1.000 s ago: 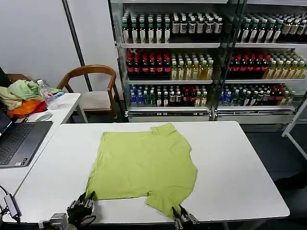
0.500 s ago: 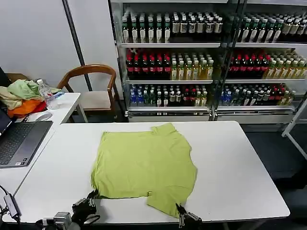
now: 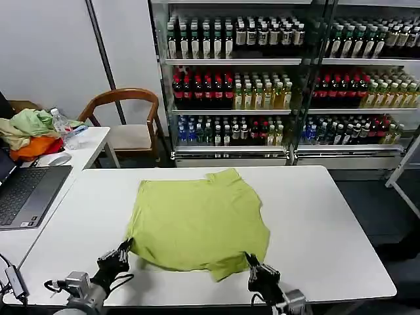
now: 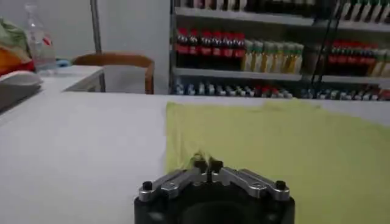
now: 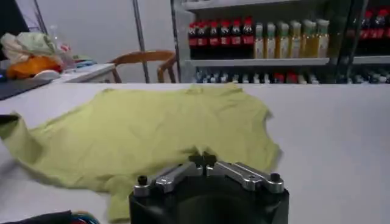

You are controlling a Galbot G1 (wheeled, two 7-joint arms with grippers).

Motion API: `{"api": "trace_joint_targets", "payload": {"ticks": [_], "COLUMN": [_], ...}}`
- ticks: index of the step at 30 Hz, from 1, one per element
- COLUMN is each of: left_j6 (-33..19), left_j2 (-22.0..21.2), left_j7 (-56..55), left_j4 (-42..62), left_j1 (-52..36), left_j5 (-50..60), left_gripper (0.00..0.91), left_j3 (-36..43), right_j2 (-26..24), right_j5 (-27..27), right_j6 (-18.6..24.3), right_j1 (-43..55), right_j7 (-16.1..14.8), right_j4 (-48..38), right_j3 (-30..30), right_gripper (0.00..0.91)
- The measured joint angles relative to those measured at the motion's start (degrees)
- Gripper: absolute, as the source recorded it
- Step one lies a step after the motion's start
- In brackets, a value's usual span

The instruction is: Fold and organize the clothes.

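You are looking at a white bench (image 3: pixel 328 216) carrying the lime-green T-shirt (image 3: pixel 197 223), which is lying near the bench's middle with its collar pointing to the right and its near side edge now drawn away from the front edge.

Compared with a second ago, the near side edge is sitting farther up the bench: the trailing flap that was hanging toward the near right corner is now gathered in, and a soft rolled fold is forming along the near edge. You are therefore partway into the first lengthwise fold, near side toward far side, and not yet finished with it.

The left gripper (image 3: pixel 115 260) is holding the near left corner of the shirt, its fingers clenched on the cloth, as the left wrist view (image 4: pixel 206 163) is confirming. The right gripper (image 3: pixel 258 273) is sitting at the near right corner, pinched closed on the fabric edge; the right wrist view (image 5: pixel 204 159) is showing the fingertips together with the shirt bunching just ahead of them.

Both corners are advancing roughly level, so the fold is likely staying square, provided you are keeping both grips equal.
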Motion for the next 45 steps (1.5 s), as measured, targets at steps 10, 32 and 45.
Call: {"api": "trace_joint_targets", "payload": {"ticks": [10,32,45], "left_j6": [-1.80,-2.94,-2.11], "left_j2": [0.84,0.10,1.19], "left_j7": [1.48,3.42,3.26], "left_j4": [4.48,15.35,21.17], "left_j1": [-6.05,-16.38,-21.63], "left_j5": [-3.43,-4.44,-4.28], "left_gripper": [0.050,0.050,0.050], "left_j3": [1.63,6.07,8.55], "right_j2": [0.91,3.31,3.59], "right_j5": [1.96,1.68,1.48], "right_j6": [-2.22,-2.61,-2.96], "right_j1": [7.50,16.14,18.75], "right_j7": [-0.43,-1.62,-2.58], "right_j4": [-4.19,-15.49,-18.96], "right_j3": [0.32,0.26,-0.17], "right_gripper": [0.000,0.000,0.000]}}
